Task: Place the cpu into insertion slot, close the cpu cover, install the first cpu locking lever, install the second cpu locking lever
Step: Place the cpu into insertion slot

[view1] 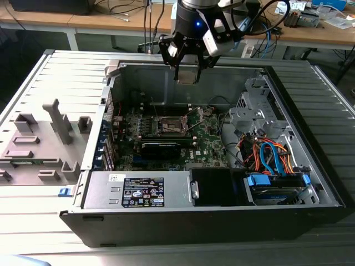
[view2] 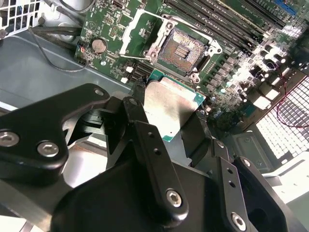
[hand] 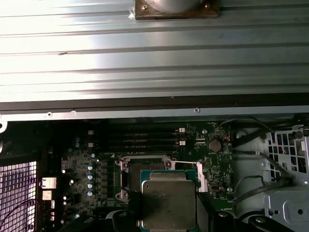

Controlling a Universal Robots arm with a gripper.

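Observation:
My gripper (view1: pixel 187 71) hangs above the open computer case, near its far wall, shut on the cpu (view1: pixel 187 76), a flat square chip with a silver-grey top. In both wrist views the cpu (view2: pixel 169 104) (hand: pixel 168 200) sits flat between the black fingers (view2: pixel 137 121). The insertion slot (view2: pixel 183 48) (view1: pixel 169 126) lies bare on the green motherboard below, its dark pin field exposed. The cpu cover (view2: pixel 137 29), a thin silvery frame, is swung up and open at one side of the slot. In the first wrist view the held cpu hides most of the insertion slot (hand: pixel 126 180).
Long black memory slots (view2: pixel 227 19) run beside the socket, and a coin battery (view2: pixel 99 46) sits nearby. A black card (view1: pixel 161 148), the power supply (view1: pixel 138 191) and a drive bay with blue and orange cables (view1: pixel 272 155) stand in the case. A grey fixture (view1: pixel 44 138) lies outside at the exterior view's left.

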